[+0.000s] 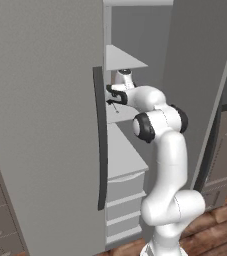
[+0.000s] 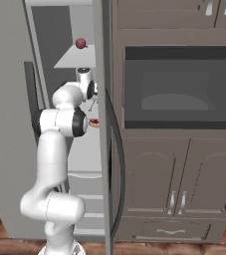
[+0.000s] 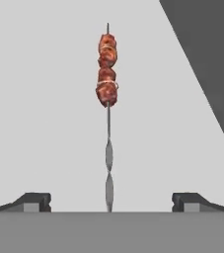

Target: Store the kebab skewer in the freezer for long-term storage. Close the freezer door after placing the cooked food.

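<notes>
While you are looking along the hand, the gripper [image 3: 108, 202] is showing its two dark fingertips [image 3: 34, 201] spread wide apart, gripping nothing. Between them, the kebab skewer [image 3: 107, 69] is lying flat on the pale freezer shelf [image 3: 44, 123], its meat chunks at the far end and its twisted metal handle pointing back toward the hand, touching neither tip.

From the left base view, you are seeing the arm reaching into the open freezer [image 1: 125, 30], with the gripper [image 1: 111, 102] sitting just over a middle shelf, beside the freezer door [image 1: 40, 125] and its dark bar handle [image 1: 101, 140]. On the upper shelf in the right base view, a small red round fruit [image 2: 80, 43] is resting, and the dark built-in oven [image 2: 179, 87] is standing to the right.
</notes>
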